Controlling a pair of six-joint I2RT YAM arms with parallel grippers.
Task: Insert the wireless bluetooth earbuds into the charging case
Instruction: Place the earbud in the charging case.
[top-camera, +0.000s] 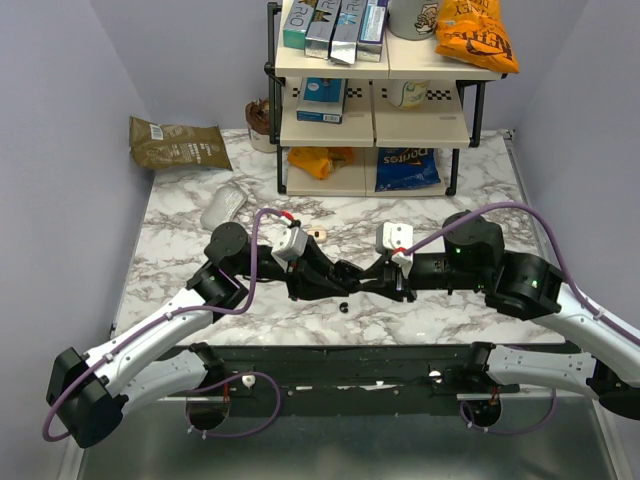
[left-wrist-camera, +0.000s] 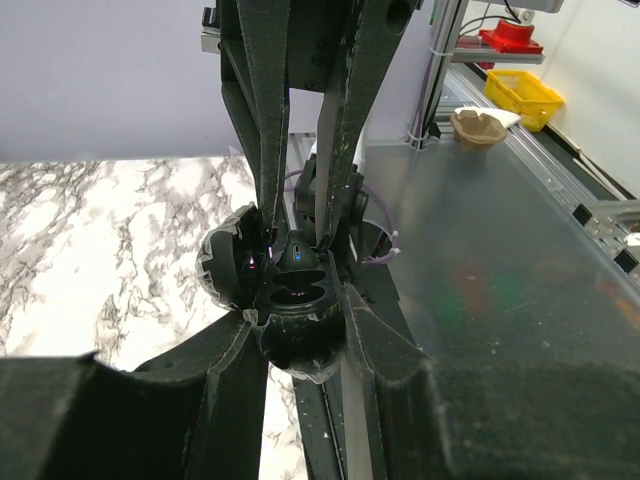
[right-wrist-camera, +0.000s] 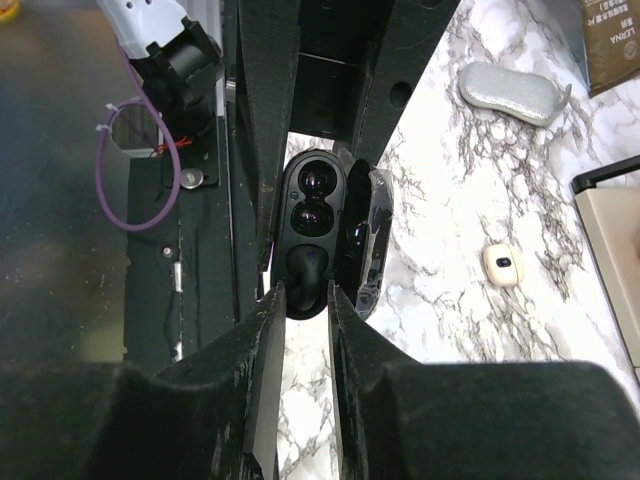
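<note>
My left gripper (top-camera: 322, 280) is shut on the black charging case (left-wrist-camera: 297, 305) and holds it above the table with its lid (left-wrist-camera: 228, 268) open. The two wells show dark. My right gripper (top-camera: 372, 281) meets it from the other side, opening around one glossy black earbud (right-wrist-camera: 311, 272) right at the case's edge (right-wrist-camera: 313, 205). In the left wrist view this earbud (left-wrist-camera: 297, 251) shows a small blue light between the right gripper's fingers (left-wrist-camera: 337, 150). A second small black earbud (top-camera: 343, 306) lies on the marble just below both grippers.
A small white pod (top-camera: 317, 233) lies on the marble behind the grippers, also in the right wrist view (right-wrist-camera: 502, 264). A grey pouch (top-camera: 223, 208) lies at the left. A shelf rack (top-camera: 375, 110) with snacks stands at the back, with a brown bag (top-camera: 178, 142) to its left.
</note>
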